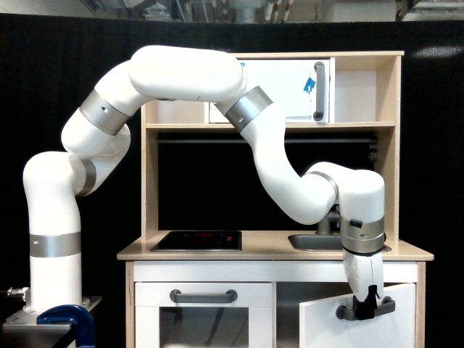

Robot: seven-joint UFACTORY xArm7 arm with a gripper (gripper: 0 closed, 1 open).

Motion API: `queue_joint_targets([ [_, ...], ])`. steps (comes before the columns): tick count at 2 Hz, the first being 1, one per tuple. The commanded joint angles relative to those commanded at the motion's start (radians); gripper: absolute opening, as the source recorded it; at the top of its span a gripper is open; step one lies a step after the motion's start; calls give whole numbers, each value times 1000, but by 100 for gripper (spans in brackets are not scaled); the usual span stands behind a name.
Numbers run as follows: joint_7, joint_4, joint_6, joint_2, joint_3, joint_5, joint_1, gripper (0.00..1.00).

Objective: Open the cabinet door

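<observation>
The cabinet door [341, 330] is the plain white panel at the toy kitchen's lower right. It stands swung partly open, with a dark gap showing along its left edge. Its horizontal grey bar handle [383, 306] runs near the panel's top. My gripper [365, 309] hangs straight down from the white arm and is shut on that handle, its black fingers [360, 304] wrapped around the bar.
The oven door with a window and grey handle [202, 296] sits at the lower left. A hob [197, 240] and sink [315, 242] lie on the wooden counter. An upper white door with vertical handle [317, 90] and blue tape is behind the arm. A blue clamp [69, 321] stands by the arm's base.
</observation>
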Motion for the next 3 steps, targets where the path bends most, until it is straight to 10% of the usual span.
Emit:
queue_joint_targets([
  [1,4,37,24,17,-1,-16,-16,0],
  [2,14,32,20,11,5,-20,-12,100],
  [3,19,42,30,11,5,-26,-16,100],
])
